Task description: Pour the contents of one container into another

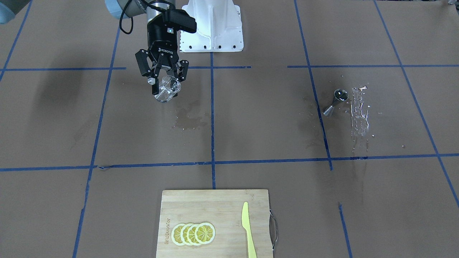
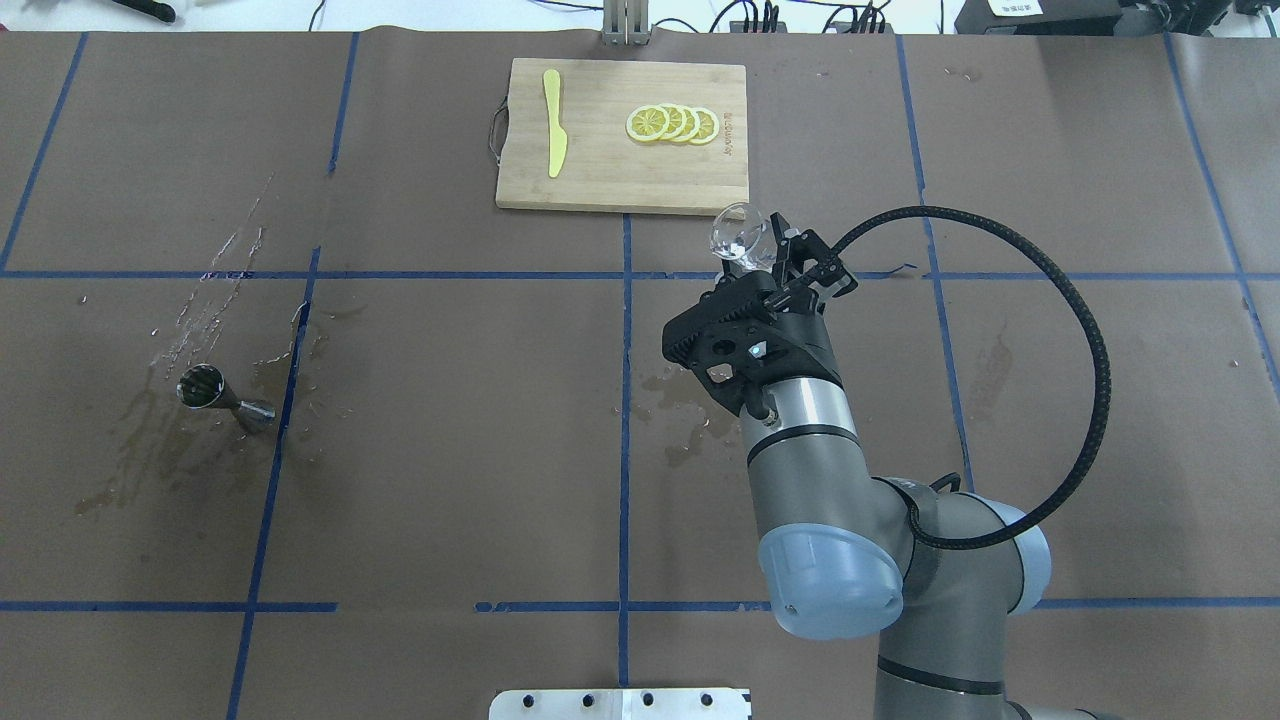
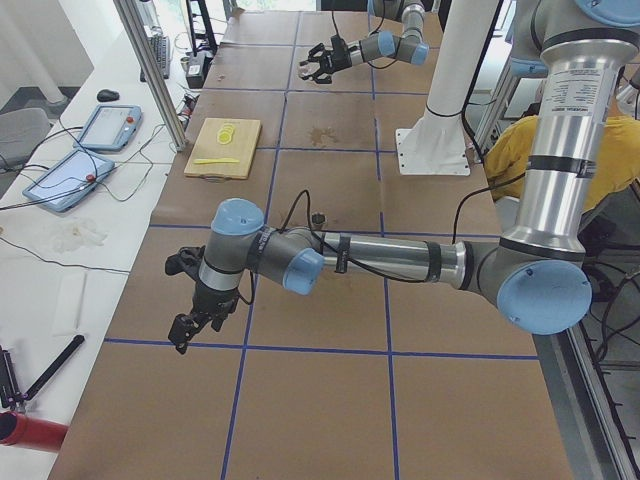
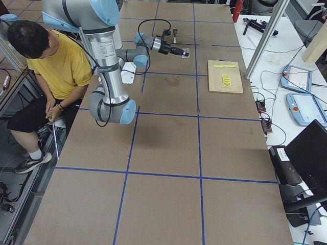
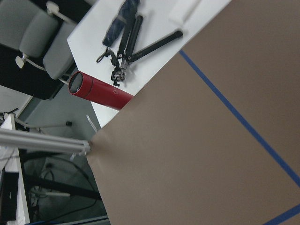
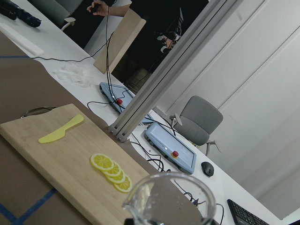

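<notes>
My right gripper (image 1: 165, 84) is shut on the clear tumbler (image 1: 165, 91), holding it tilted above the table at my right. From overhead the tumbler (image 2: 738, 236) sticks out past the gripper (image 2: 755, 260), near the cutting board's corner. Its rim (image 6: 168, 197) fills the bottom of the right wrist view. The steel jigger (image 1: 335, 102) stands far off on my left side (image 2: 226, 396), beside wet streaks. My left gripper (image 3: 185, 325) hangs low over the table's left end, seen only in the exterior left view; it is wide open.
A wooden cutting board (image 2: 600, 180) with lemon slices (image 2: 672, 123) and a yellow knife (image 2: 553, 135) lies at the far middle. Wet patches (image 2: 690, 420) mark the centre. A red bottle (image 5: 96, 91) lies off the table's left end. A person in yellow (image 4: 56, 66) sits behind the robot.
</notes>
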Tool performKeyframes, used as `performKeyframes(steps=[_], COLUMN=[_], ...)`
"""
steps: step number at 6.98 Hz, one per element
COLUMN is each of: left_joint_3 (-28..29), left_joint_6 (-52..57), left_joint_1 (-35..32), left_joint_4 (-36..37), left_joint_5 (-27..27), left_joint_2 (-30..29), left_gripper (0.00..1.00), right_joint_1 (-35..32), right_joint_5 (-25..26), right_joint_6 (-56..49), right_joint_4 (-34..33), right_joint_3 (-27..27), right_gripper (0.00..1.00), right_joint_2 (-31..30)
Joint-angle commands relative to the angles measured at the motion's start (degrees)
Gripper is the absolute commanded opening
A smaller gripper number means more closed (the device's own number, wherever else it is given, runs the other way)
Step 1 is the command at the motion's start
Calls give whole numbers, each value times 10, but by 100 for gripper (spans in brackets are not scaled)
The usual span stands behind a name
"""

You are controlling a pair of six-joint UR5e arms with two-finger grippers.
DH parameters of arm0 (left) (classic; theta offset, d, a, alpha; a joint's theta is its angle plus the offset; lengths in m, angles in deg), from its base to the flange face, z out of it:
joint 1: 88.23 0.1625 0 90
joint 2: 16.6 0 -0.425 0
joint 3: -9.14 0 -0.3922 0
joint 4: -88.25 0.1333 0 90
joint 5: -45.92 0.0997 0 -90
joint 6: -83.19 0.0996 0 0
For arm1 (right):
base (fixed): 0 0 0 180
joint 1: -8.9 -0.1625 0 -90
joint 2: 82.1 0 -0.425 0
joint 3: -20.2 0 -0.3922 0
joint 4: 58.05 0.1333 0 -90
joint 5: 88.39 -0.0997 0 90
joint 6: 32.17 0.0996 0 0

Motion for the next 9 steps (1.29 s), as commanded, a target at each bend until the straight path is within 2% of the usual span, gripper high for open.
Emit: performKeyframes(steps=[1, 3, 5, 6, 7, 8, 9], left_joint_3=[17, 7, 12, 10, 8, 6, -3], left_joint_6=[11, 11, 3, -39, -131, -170, -174], left_joint_1=[-1, 0, 0, 0, 0, -1, -2], left_joint_4=[124, 94, 66, 68, 67, 50, 4], left_joint_5=[-169, -274, -279, -278, -277, -273, -250], left_joint_2=[-6, 50, 53, 51, 52, 53, 56], left_gripper=[100, 100, 100, 100, 100, 100, 100], right_joint_1=[1, 0, -2, -2, -3, -3, -6], right_joint_5=[0, -2, -6, -7, -7, -11, -26], right_joint_6=[0, 13, 40, 40, 40, 44, 99], right_joint_4=[0, 0, 6, 26, 31, 33, 34], right_joint_3=[0, 1, 1, 1, 1, 3, 3], right_gripper=[0, 0, 0, 0, 0, 0, 0], right_joint_2=[0, -1, -9, -18, -23, -22, -30])
